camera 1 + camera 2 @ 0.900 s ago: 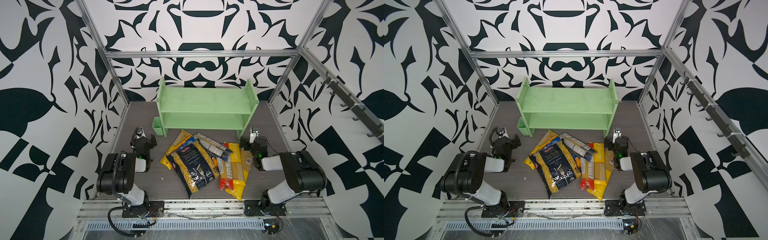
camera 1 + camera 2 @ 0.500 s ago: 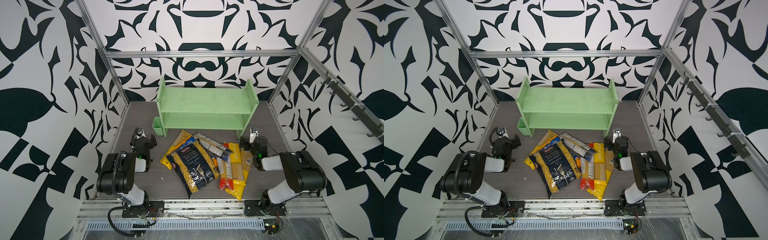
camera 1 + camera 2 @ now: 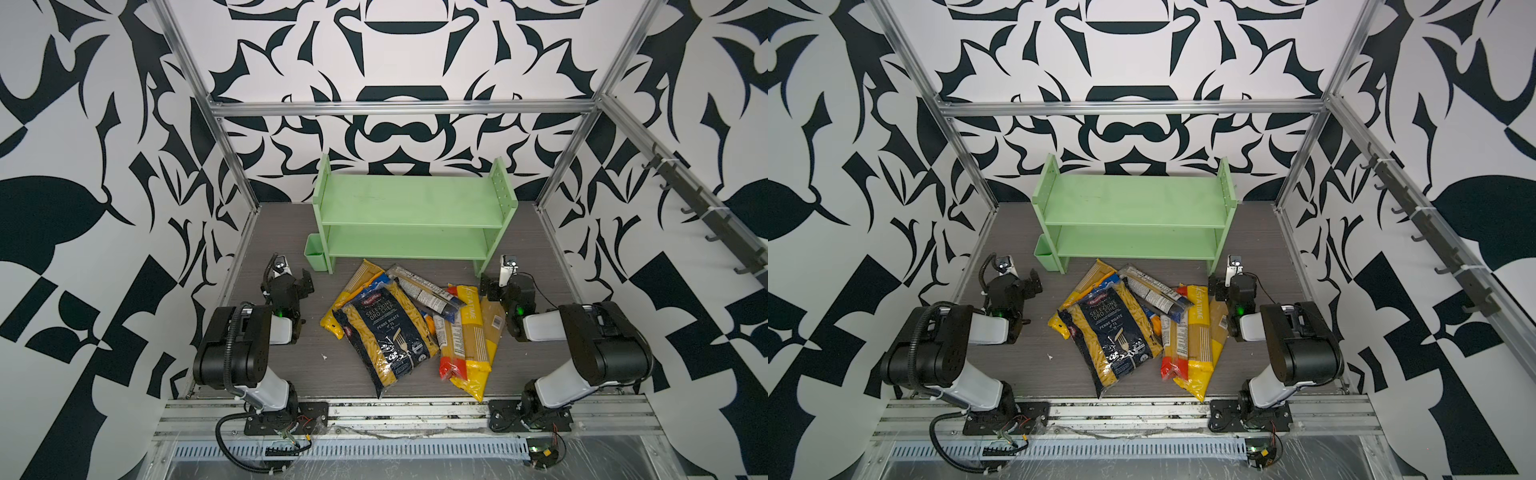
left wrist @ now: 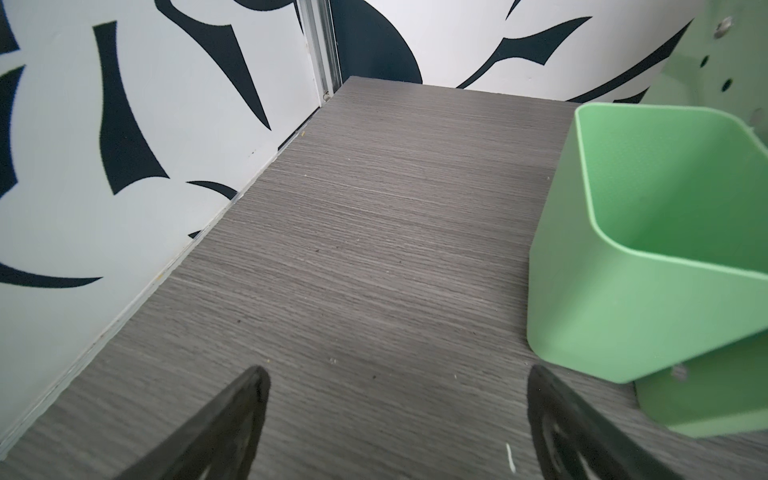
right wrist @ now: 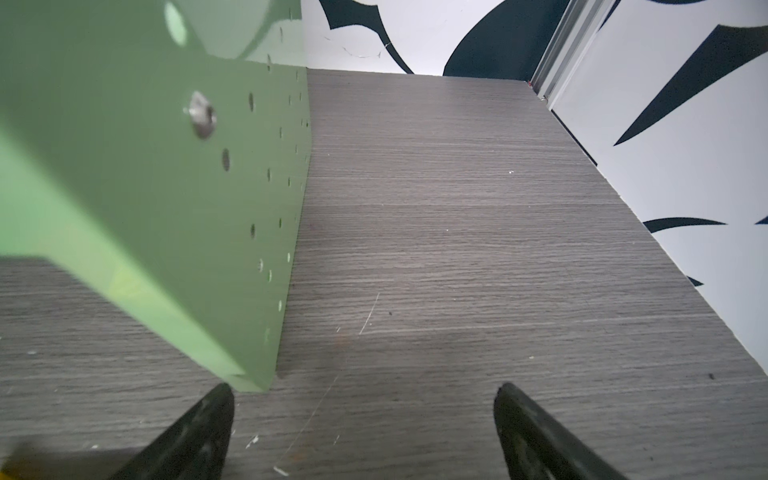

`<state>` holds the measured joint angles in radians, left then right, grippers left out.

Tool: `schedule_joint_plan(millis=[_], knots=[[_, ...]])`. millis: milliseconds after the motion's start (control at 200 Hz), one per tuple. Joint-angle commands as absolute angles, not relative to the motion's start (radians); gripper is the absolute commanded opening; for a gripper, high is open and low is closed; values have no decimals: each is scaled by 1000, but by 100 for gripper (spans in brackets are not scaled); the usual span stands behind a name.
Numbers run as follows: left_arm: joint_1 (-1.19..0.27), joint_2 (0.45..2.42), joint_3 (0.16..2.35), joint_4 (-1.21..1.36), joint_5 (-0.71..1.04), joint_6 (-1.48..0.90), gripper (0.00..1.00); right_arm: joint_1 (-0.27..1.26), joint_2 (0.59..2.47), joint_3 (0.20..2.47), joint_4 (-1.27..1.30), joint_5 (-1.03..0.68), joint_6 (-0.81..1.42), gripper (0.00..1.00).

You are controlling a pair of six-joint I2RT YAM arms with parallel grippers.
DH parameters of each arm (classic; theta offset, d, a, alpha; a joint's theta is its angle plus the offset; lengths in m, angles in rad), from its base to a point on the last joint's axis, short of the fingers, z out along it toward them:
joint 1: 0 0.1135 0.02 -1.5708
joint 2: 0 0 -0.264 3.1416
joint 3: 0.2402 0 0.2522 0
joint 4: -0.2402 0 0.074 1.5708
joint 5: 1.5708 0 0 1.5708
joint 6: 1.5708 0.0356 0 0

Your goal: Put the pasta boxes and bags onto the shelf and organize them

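The packs (image 3: 415, 324) are lying in a heap on the bench (image 3: 324, 374), just in front of the shelf (image 3: 409, 203). Nothing is sitting on the shelf yet, so I think the job is only starting.

The black bag (image 3: 388, 332) is lying on top of the heap, in front of the shelf's middle. The long packs (image 3: 471, 345) are lying side by side in front of the shelf's right end.

The left pincer (image 4: 397, 374) is standing wide and holding nothing. It is waiting in front of the shelf's left end, near the cup (image 4: 648, 249). The right pincer (image 5: 363, 390) is standing wide too, holding nothing, just beside the shelf's right leg.

I think the black bag is going to be floppy and a bit heavy. The pasta inside will be sliding about, and the shiny plastic looks slippery. Pinching it by a flat end may be working best.

The long packs look stiff, but the thin pasta inside can snap. Grabbing one across its middle should be keeping it from tipping.
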<state>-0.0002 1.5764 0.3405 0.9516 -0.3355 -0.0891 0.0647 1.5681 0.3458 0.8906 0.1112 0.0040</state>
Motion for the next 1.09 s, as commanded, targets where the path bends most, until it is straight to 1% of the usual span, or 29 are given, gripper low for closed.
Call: schedule_joint_plan(millis=[0,360,455,530,640,675,740,870,965,1045,1090], knots=[[5,1565,365,955,-327,-95,99,62,1553,348,925,103,6,100],[5,1566,362,957,-329,-95,99,62,1553,347,926,102,3,100],[3,1563,359,963,-328,-95,99,63,1524,343,918,100,4,100],[-11,1562,359,972,-347,-80,99,68,1469,351,857,102,2,100],[-23,1535,369,940,-357,-66,99,74,1383,413,653,165,4,100],[-25,1517,394,884,-358,-61,99,75,1356,429,602,183,11,100],[-36,1467,477,676,-331,-42,99,75,1307,457,505,251,42,100],[-38,1402,612,410,-340,-65,99,78,1251,595,148,371,150,100],[-37,1344,664,267,-318,-110,99,78,1240,660,-21,370,211,100],[-38,1283,683,160,-326,-205,99,85,1204,687,-117,377,294,100],[-39,1214,687,95,-338,-272,99,97,1168,695,-165,387,345,100]])
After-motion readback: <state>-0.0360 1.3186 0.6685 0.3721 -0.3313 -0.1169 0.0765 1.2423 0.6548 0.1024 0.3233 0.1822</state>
